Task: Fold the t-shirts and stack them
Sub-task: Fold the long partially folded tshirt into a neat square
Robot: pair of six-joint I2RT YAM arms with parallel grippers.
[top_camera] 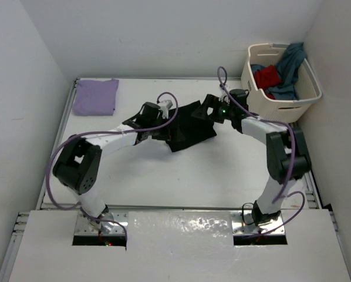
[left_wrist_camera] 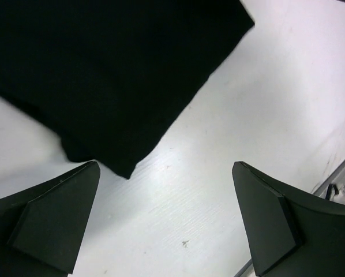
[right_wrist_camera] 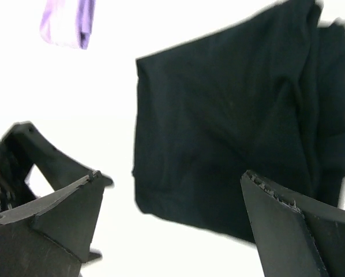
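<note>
Black t-shirt (top_camera: 190, 126) lies rumpled mid table (top_camera: 222, 176). Left gripper (left_wrist_camera: 165, 173) spread wide, holding nothing, just off its corner. Right gripper (right_wrist_camera: 172, 176) likewise wide and empty, by its right edge. Lavender t-shirt (top_camera: 95, 97) folded, far-left corner

Arms bent inward; left end effector (left_wrist_camera: 165, 167), right end effector (right_wrist_camera: 171, 175) both spread wide.

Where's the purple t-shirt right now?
In the top view, the lavender t-shirt lies folded at the far left corner of the table, well apart from the black t-shirt spread near the middle.
</note>
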